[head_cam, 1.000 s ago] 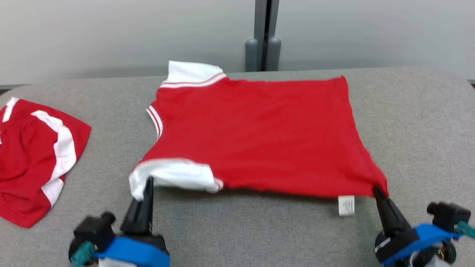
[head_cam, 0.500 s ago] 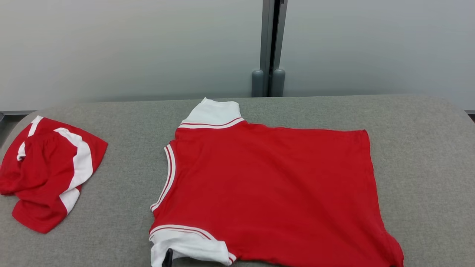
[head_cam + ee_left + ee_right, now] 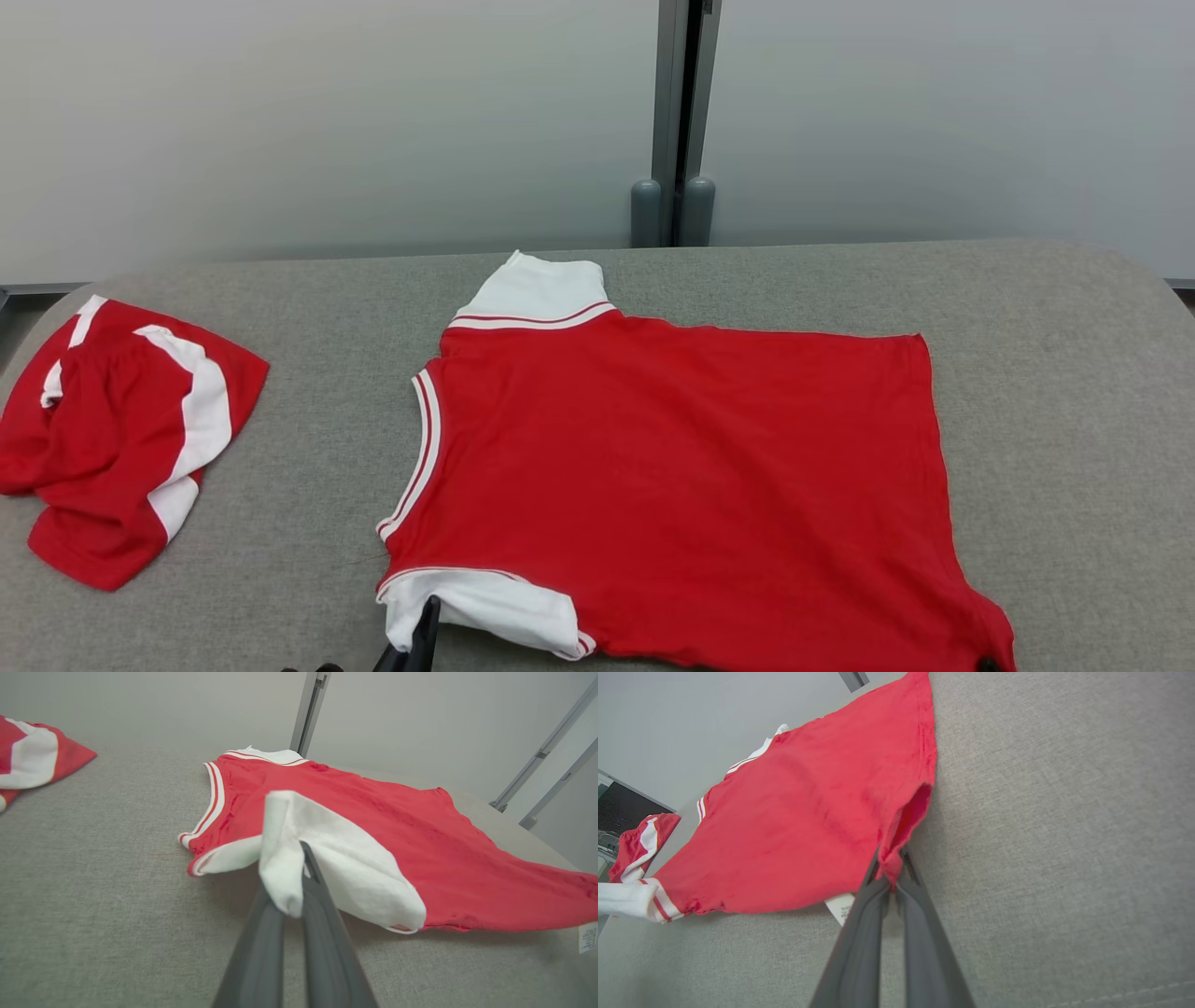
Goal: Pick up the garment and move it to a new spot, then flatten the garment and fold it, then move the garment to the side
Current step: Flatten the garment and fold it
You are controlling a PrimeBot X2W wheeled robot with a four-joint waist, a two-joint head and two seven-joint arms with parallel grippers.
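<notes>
Left gripper (image 3: 299,858): clenched on the near white sleeve (image 3: 327,868) at 7 o'clock, holding that cloth up off the grey table (image 3: 1074,373).
Right gripper (image 3: 891,868): clenched on the hem corner (image 3: 906,821) at 5 o'clock, with a bunched fold between the fingers; the care label (image 3: 840,907) is just beside it.
Red shirt (image 3: 672,467): spread mid-table, neckline toward 9 o'clock, hem toward 3 o'clock.
Crumpled garment (image 3: 112,439): red and white, at 9 o'clock, well apart.
Far sleeve (image 3: 537,289): white, at 11 o'clock.
Post (image 3: 674,121): grey, at 12 o'clock, beyond the table.
</notes>
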